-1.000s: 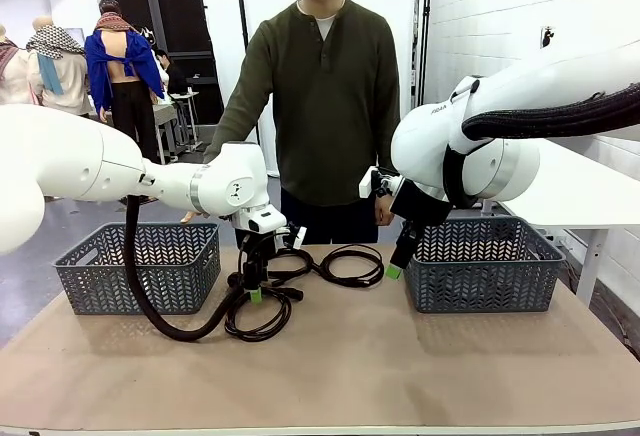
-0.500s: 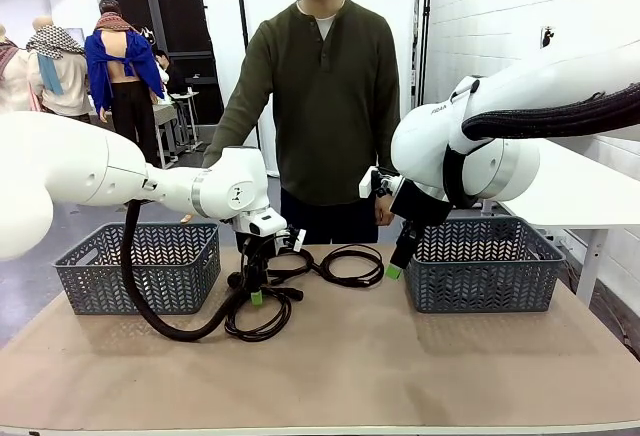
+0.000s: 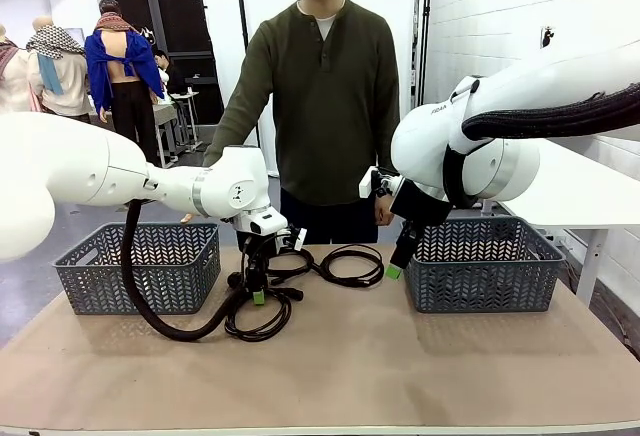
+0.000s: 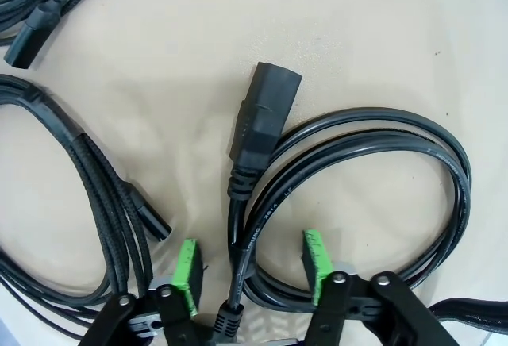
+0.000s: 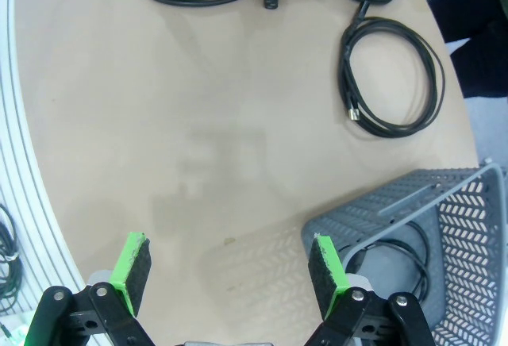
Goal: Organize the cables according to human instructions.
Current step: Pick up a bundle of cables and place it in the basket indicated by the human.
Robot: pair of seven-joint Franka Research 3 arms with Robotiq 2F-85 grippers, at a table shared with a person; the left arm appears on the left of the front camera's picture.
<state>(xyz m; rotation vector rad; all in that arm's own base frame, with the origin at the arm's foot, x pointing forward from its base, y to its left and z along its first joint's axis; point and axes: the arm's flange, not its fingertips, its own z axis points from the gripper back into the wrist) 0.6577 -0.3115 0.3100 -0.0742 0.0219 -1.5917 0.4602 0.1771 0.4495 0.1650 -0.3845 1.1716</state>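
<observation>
"Cables (image 3: 350, 265), the thin black cords wound in round loops with chunky black plugs: where were they?"

"You had three bundles lying on the beige tabletop (image 3: 420, 366), all on the robot's-left side of the grey plastic lattice basket (image 3: 483, 278). One loop lay near that basket, and the other two lay farther from it, close together. A fourth black cord (image 5: 389, 243) lay inside the basket."

"And my left gripper?"

"Your left gripper (image 4: 248, 255) was down among the two bundles farthest from the basket. Its jaws stood apart, astride a smooth black cord (image 4: 238, 231) just behind that cord's blocky plug (image 4: 266, 112). The green pads (image 4: 187, 265) were clear of the cord on either side, so nothing was gripped. A braided black cable (image 4: 95, 195) lay just beside that cord."

"The right one?"

"Your right gripper (image 5: 228, 251) hung above the tabletop just beside the basket's wall on the cables' side. Its jaws were spread wide with nothing between them."

"Who else was there?"

"A person in a dark olive long-sleeved shirt (image 3: 320, 106) stood beyond the table's far edge, farther away than the basket and on its cables' side. A second grey lattice basket (image 3: 140, 268) sat well apart from the first, with the cables between the two."
</observation>
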